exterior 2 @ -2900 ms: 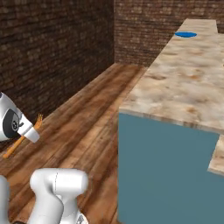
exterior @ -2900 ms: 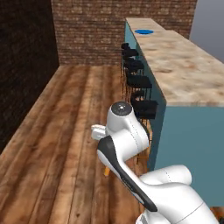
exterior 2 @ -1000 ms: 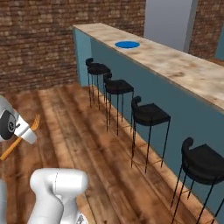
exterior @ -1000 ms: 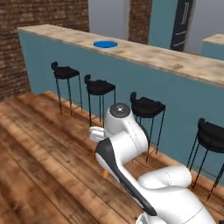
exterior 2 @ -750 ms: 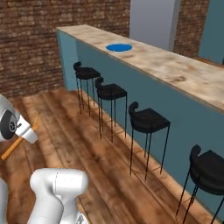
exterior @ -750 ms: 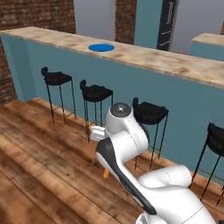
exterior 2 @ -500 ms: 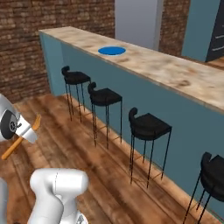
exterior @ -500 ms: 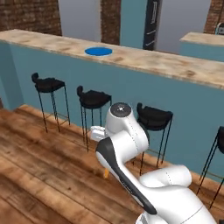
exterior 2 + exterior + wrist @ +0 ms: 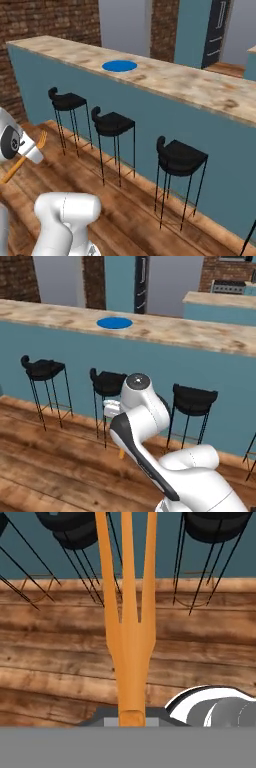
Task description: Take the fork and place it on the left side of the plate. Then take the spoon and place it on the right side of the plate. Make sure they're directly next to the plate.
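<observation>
My gripper (image 9: 26,153) is shut on the orange fork (image 9: 30,150) and holds it low over the wooden floor, in front of the bar counter. In the hand view the fork (image 9: 128,637) runs up from the gripper (image 9: 131,718), its tines pointing toward the stools. A short orange end of the fork (image 9: 121,454) shows below the arm in the left base view. The blue plate (image 9: 114,322) lies flat on the countertop, far from the gripper; the right base view has the plate (image 9: 119,65) at upper left of centre. The spoon is out of view.
The long stone-topped counter (image 9: 200,87) with a teal front crosses both base views. Black bar stools (image 9: 114,123) (image 9: 181,156) (image 9: 42,369) stand along it, between me and the countertop. A second counter (image 9: 220,300) and a tall fridge door (image 9: 141,283) lie behind.
The whole picture has shifted: the base has moved, so the counter now faces the cameras and the plate looks nearer. The fork stays in the shut gripper, in the same pose.
</observation>
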{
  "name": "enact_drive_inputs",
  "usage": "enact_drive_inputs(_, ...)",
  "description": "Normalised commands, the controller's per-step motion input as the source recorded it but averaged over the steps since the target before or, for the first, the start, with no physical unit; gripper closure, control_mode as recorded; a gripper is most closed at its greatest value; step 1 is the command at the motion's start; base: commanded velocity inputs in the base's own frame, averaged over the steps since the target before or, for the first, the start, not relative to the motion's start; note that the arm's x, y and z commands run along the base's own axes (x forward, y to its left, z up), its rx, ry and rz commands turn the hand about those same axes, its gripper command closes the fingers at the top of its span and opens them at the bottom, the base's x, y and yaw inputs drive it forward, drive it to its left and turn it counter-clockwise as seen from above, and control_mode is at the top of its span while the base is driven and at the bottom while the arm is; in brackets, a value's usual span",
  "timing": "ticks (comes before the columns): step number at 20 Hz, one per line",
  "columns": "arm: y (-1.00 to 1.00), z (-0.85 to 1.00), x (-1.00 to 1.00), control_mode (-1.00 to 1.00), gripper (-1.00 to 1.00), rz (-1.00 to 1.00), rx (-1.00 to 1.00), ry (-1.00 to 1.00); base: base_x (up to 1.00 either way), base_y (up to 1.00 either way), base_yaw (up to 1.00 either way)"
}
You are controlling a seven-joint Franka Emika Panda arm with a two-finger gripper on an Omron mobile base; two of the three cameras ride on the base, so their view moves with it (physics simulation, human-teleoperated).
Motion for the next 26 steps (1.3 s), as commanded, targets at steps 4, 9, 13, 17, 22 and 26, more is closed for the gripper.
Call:
enact_drive_inputs(4, 0.0, 0.0, 0.0, 1.0, 1.0, 0.0, 0.0, 0.0, 1.0, 1.0, -0.37)
enact_drive_inputs(9, 0.0, 0.0, 0.0, 1.0, 1.0, 0.0, 0.0, 0.0, 1.0, 1.0, -0.35)
enact_drive_inputs(13, 0.0, 0.0, 0.0, 1.0, 1.0, 0.0, 0.0, 0.0, 1.0, 1.0, -0.25)
enact_drive_inputs(17, 0.0, 0.0, 0.0, 1.0, 1.0, 0.0, 0.0, 0.0, 1.0, 1.0, -0.24)
enact_drive_inputs(22, 0.0, 0.0, 0.0, 1.0, 1.0, 0.0, 0.0, 0.0, 1.0, 1.0, -0.28)
enact_drive_inputs(26, 0.0, 0.0, 0.0, 1.0, 1.0, 0.0, 0.0, 0.0, 1.0, 1.0, -0.28)
